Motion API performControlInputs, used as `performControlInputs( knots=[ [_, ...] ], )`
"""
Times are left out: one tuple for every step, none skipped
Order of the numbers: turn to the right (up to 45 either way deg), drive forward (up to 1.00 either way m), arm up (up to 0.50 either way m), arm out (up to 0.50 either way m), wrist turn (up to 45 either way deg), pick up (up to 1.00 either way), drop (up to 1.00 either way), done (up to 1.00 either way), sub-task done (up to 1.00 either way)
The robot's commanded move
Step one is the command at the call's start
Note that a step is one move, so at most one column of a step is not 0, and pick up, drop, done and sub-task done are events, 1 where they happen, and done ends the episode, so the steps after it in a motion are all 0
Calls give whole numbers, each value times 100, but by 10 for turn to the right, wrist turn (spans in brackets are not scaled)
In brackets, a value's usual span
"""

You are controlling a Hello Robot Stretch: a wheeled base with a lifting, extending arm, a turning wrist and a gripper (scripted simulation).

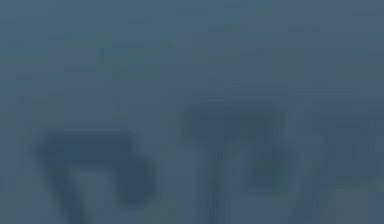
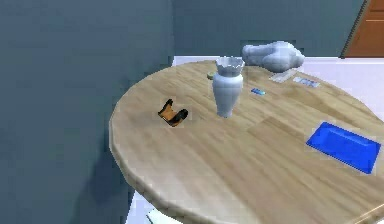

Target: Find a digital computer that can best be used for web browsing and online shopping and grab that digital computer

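Ahead of you is a blue-grey wall [image 1: 190, 60]. In the arm side view, a round wooden surface [image 2: 230, 160] stands against that wall. At its far edge lies a pale grey rounded object [image 2: 272, 55]. A whitish vase [image 2: 227, 88] stands upright near the middle. The only candidate for the digital computer is a flat blue slab [image 2: 344, 146], lying at the right edge. A small orange-and-black thing [image 2: 174, 113] sits left of the vase. You cannot tell the pincer's state.
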Motion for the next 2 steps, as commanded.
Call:
performControlInputs(
  knots=[
    [0, 0, 10, 0, 0, 0, 0, 0, 0],
    [0, 0, 0, 16, 0, 0, 0, 0, 0]
  ],
)
